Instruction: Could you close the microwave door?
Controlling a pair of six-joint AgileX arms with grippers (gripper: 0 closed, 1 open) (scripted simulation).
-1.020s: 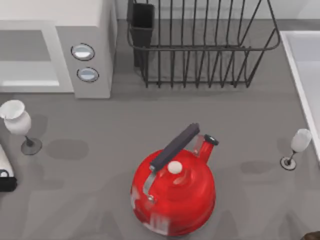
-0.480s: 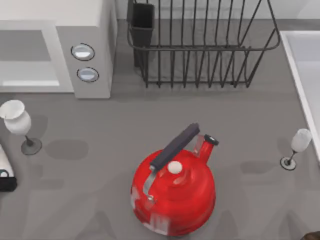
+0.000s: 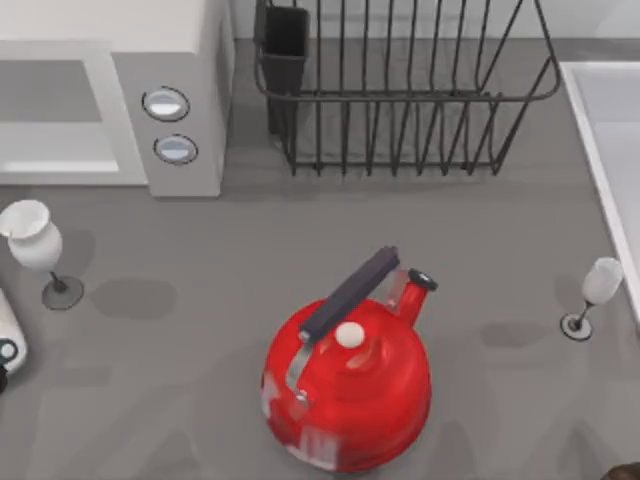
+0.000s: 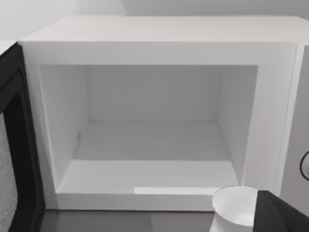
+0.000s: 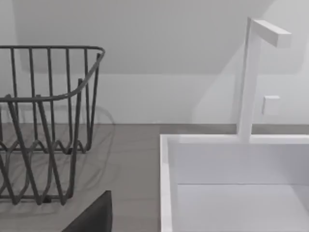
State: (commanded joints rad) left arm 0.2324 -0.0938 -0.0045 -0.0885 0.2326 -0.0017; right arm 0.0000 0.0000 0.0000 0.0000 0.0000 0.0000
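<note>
Microwave [image 3: 110, 95] is sitting with its cavity exposed, microwave door [image 4: 14, 145] swung out. Left gripper [image 3: 5, 352] is sitting at table's left edge; finger state can't be told.

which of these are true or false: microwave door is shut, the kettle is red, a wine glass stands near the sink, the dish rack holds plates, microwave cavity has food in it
1. The microwave door is shut. False: it stands swung open beside the cavity of the microwave.
2. The kettle is red. True.
3. A wine glass stands near the sink. True, at the table's right side.
4. The dish rack holds plates. False: no plates sit between its wires.
5. The microwave cavity has food in it. False: the left wrist view shows bare white walls and floor.
</note>
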